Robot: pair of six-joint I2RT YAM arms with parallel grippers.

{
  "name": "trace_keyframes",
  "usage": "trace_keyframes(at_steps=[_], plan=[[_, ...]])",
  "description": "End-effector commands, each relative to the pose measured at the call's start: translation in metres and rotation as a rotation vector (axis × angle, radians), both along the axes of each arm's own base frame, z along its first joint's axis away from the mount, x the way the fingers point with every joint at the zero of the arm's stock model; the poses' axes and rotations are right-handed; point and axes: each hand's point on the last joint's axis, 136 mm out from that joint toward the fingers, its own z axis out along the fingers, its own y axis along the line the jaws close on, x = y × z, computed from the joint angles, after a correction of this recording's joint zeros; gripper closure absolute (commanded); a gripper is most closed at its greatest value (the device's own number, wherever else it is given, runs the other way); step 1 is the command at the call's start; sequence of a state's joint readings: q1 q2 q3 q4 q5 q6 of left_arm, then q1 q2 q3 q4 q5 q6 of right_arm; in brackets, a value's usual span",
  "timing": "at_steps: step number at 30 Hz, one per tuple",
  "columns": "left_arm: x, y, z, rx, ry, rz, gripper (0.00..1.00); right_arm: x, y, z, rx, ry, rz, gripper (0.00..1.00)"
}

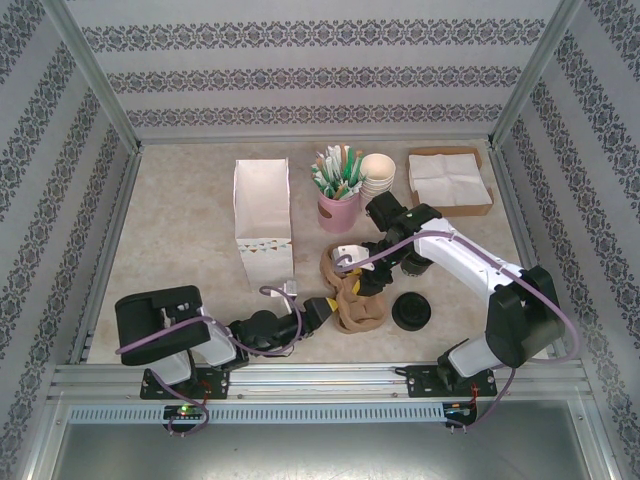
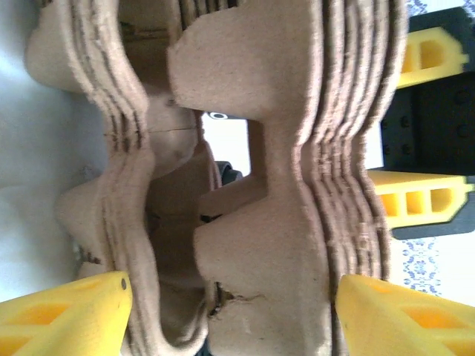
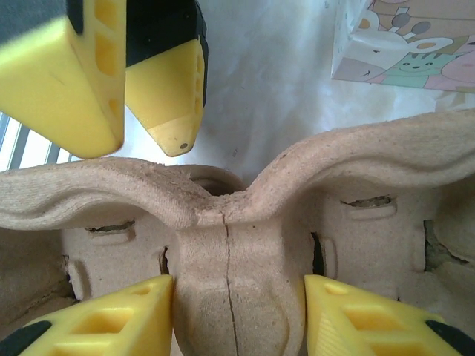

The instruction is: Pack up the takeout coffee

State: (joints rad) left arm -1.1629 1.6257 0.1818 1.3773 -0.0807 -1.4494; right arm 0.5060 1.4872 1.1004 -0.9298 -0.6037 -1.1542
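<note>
The carriers [image 1: 355, 300], a nested stack of moulded pulp cup trays, sit mid-table [image 1: 190, 230] between the two arms, right of the bag [image 1: 263, 220] and left of the black lid [image 1: 411, 311]. I cannot tell whether they rest on the table or hang just above it. The left gripper [image 1: 318, 306] meets their near-left side. In its wrist view its fingers [image 2: 74, 315] flank the stack with the tips against the layered outer edges, but it is not yet clamped on it. The right gripper [image 3: 237, 285] reaches in from the far side, its fingers pressed against both flanks of the centre post [image 3: 234, 245], gripping there. Pulp like this should be very light, dry and rough, so slipping looks unlikely. It is stiff at the post and the rolled rim [image 3: 111, 185] but thin and easily crushed across the cup wells. A crack already runs down the post. The post or the rim are therefore the places to hold, with a gentle squeeze, and nested trays will likely cling together when pulled apart. From above, the stack's long axis runs from far-left to near-right, roughly away from the arm bases. In the right wrist view the wells open towards that camera.
</note>
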Motion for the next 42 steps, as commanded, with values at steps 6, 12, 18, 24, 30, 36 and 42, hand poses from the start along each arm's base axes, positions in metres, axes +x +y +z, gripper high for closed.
trace_keyframes(at_steps=[6,12,18,24,30,36,42], plan=[[0.002,0.007,0.026,-0.086,-0.029,0.015,0.25,-0.004,0.003,0.003,0.043,0.039,-0.011,0.54],[-0.002,0.005,0.017,-0.07,-0.004,-0.01,0.25,-0.002,0.004,0.005,0.064,0.05,-0.024,0.54],[-0.001,0.003,0.017,-0.067,-0.012,-0.013,0.25,-0.001,0.004,0.007,0.068,0.047,-0.026,0.53],[-0.001,0.006,0.018,-0.065,-0.018,-0.002,0.25,-0.003,0.007,0.016,0.103,0.033,-0.024,0.53],[0.0,0.008,0.015,-0.052,-0.02,0.005,0.25,0.0,0.013,0.025,0.15,0.018,-0.042,0.53],[0.002,0.009,0.015,-0.049,-0.026,0.013,0.26,0.004,0.01,0.025,0.141,0.008,-0.068,0.52],[0.002,0.01,0.02,-0.005,-0.032,-0.004,0.27,0.007,0.011,0.04,0.165,-0.018,-0.112,0.52]])
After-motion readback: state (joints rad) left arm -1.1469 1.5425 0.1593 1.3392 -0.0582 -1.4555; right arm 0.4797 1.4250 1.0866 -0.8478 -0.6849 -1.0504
